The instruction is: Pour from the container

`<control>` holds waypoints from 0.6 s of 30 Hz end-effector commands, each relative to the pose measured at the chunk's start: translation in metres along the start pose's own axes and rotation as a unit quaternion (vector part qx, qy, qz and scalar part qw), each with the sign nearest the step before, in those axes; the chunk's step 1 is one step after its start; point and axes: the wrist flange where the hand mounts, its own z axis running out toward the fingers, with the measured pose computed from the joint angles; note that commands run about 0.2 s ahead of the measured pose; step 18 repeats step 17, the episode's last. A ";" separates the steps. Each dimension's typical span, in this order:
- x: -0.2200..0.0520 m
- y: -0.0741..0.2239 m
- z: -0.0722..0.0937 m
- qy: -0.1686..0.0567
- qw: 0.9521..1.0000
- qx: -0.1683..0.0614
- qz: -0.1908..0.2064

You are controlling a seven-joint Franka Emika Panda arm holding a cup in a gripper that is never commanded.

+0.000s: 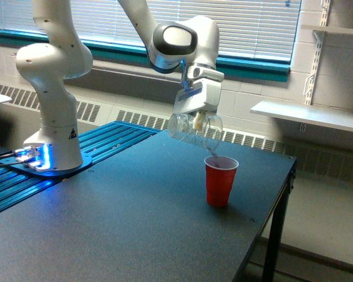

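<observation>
The jaws are clamped on the container (195, 130). It is tipped mouth-down above the red cup (220, 181), which stands on the surface (117, 223).

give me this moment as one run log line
phase: pour end | gripper: shut on clear cup, tilted above red cup | clear cup looks empty | red cup upright on table
</observation>
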 end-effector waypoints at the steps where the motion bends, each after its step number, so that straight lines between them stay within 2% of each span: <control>1: 0.004 -0.005 -0.005 -0.007 1.000 -0.010 -0.020; 18: 0.002 -0.004 0.000 -0.008 1.000 0.010 -0.013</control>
